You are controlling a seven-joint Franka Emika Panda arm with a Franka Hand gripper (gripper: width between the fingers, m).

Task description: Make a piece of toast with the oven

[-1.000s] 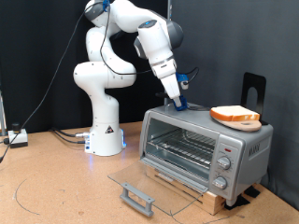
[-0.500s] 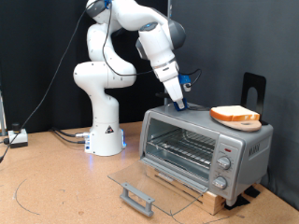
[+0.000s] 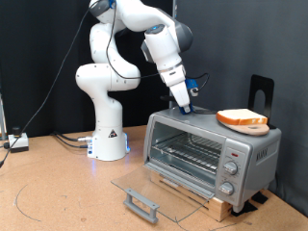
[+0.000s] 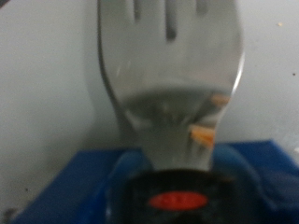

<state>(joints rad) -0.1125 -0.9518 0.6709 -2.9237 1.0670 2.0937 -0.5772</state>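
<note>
The silver oven (image 3: 252,146) stands at the exterior view's right with its glass door (image 3: 159,185) folded down flat and a bare wire rack (image 3: 188,151) inside. The piece of toast (image 3: 241,116) lies on a round wooden board (image 3: 252,127) on the oven's roof. My gripper (image 3: 186,100) hangs over the roof's left part, a short way left of the toast. It is closing on a black-handled metal spatula (image 3: 192,109) that points down to the roof. In the wrist view the slotted spatula blade (image 4: 173,75) fills the picture and my blue fingers show along the bottom.
The oven rests on a wooden slatted base (image 3: 219,202). Its knobs (image 3: 230,169) are on the right panel. The door handle (image 3: 141,203) sticks out toward the front. A black stand (image 3: 261,92) rises behind the oven. Cables (image 3: 67,140) lie near the robot's base.
The gripper has shifted very slightly to the right, toward the toast. The toast and the oven door have not moved.
</note>
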